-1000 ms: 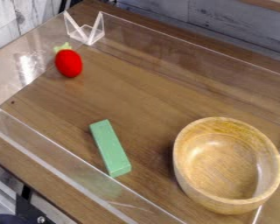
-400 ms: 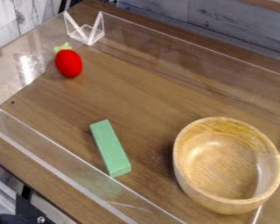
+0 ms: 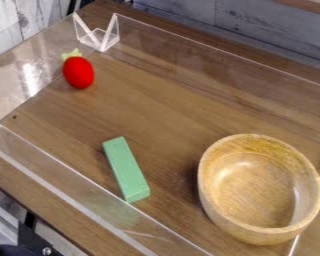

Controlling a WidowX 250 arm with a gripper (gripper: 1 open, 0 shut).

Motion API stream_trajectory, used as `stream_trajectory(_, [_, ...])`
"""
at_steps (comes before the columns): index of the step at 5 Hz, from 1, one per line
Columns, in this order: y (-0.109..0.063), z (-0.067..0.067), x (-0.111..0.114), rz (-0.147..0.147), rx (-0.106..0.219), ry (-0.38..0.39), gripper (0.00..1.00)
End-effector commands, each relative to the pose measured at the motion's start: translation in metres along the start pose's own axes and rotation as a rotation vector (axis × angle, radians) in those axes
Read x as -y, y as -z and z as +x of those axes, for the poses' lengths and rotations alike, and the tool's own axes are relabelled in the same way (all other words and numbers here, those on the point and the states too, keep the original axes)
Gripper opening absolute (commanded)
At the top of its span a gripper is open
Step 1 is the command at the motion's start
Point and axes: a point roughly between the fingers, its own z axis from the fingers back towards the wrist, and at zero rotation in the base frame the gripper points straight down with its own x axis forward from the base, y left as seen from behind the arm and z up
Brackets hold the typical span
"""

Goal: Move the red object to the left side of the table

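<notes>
Strawberry (image 3: 77, 70) sits at about ten o'clock on my view of the counter (image 3: 190, 110), close to the clear wall (image 3: 23, 70) there, its green end up. I see a green block (image 3: 124, 168) near six o'clock and a wooden bowl (image 3: 260, 188) at four. No arm shows on my screen; the tool is out of frame, fully closed.

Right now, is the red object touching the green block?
Apart. The camera view shows the red object near the table's far left corner and the green block lying nearer the front, with bare tabletop between them.
</notes>
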Motion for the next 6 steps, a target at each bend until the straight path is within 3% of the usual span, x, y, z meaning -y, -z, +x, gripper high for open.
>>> stream_trajectory(1, [0.002,0.001,0.003,-0.031,0.069,-0.079,0.00])
stream_trajectory(2, [0.015,-0.002,0.005,-0.013,0.108,-0.170,1.00])
stream_trajectory(3, [0.026,-0.003,0.007,0.000,0.145,-0.269,0.00])
stream_trajectory(4, [0.032,-0.006,0.010,0.013,0.174,-0.325,1.00])
stream_trajectory(5, [0.036,-0.008,0.014,0.026,0.197,-0.380,1.00])
stream_trajectory(6, [0.022,-0.013,0.023,0.043,0.194,-0.429,1.00])
